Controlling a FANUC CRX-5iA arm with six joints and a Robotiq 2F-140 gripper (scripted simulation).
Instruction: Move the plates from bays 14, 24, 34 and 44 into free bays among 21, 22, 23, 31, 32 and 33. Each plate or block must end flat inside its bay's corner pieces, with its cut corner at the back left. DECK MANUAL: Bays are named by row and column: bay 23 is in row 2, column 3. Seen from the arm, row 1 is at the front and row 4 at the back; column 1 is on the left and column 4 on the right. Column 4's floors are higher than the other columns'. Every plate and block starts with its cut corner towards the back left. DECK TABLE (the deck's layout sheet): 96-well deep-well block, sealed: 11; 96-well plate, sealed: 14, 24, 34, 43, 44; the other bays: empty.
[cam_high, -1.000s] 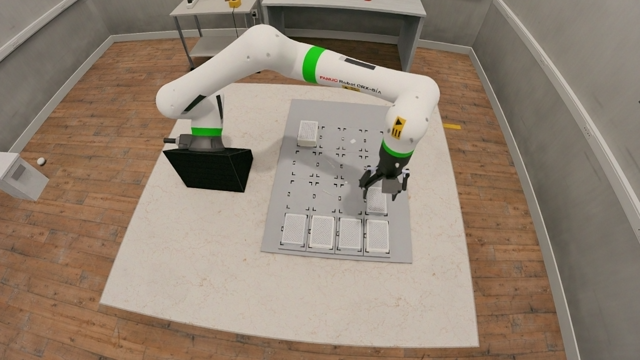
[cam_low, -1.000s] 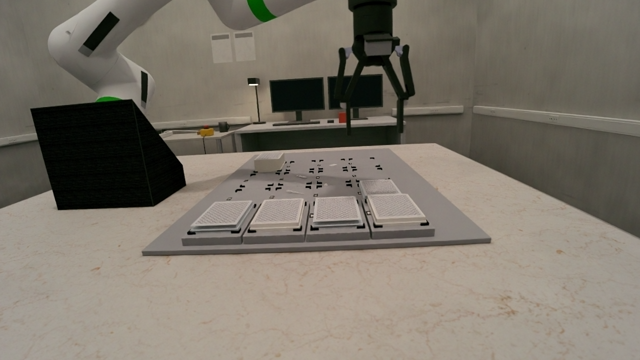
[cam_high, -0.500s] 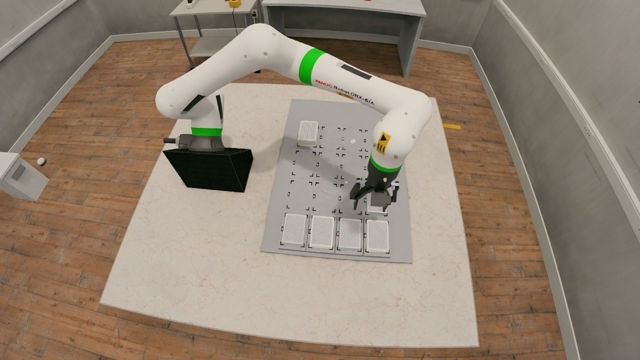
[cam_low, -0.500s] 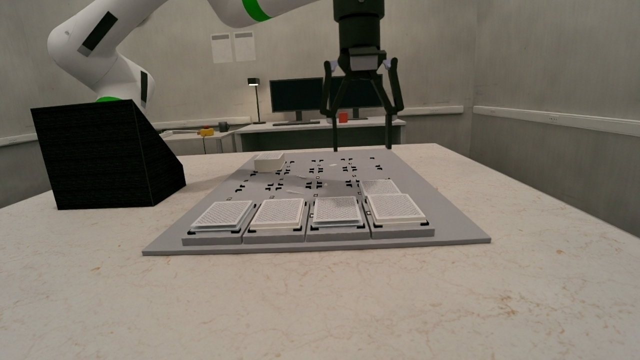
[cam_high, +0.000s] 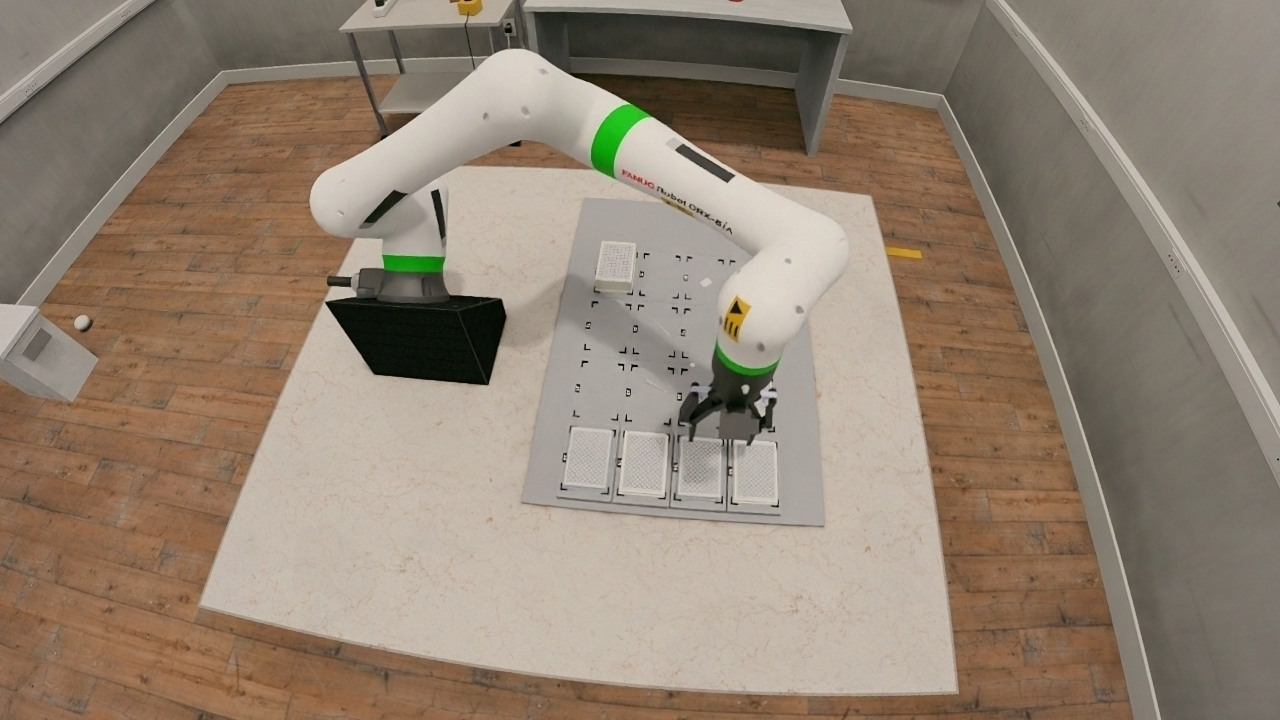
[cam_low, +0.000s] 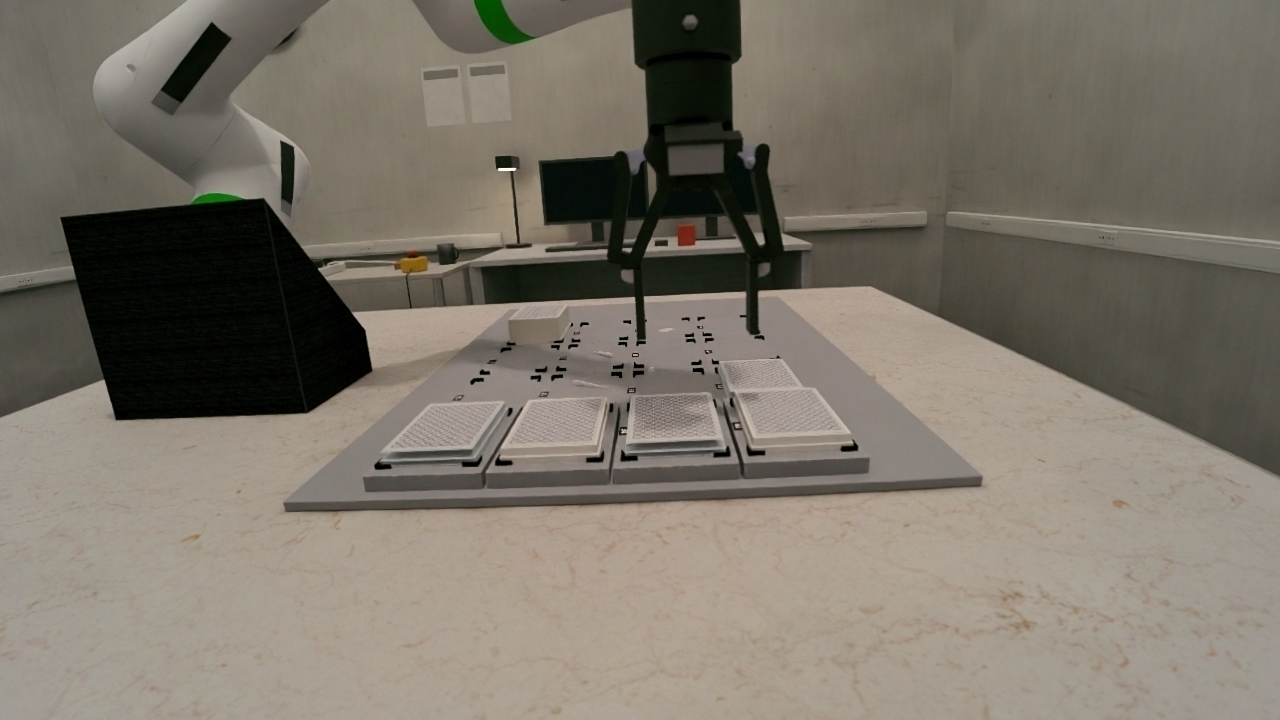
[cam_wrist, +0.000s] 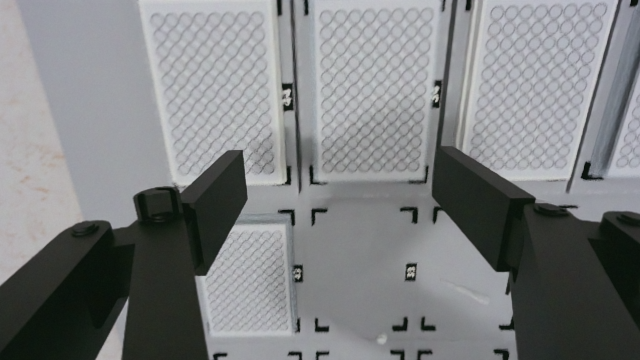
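Black gripper part open, holding nothing, hangs low over bare bay beside lone plate. Four target plates sit in raised row nearest bench edge (camera side in exterior view). Centre fingers over one plate's long sides, descend square.

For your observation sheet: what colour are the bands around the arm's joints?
Bright green bands, clearest in the top view.
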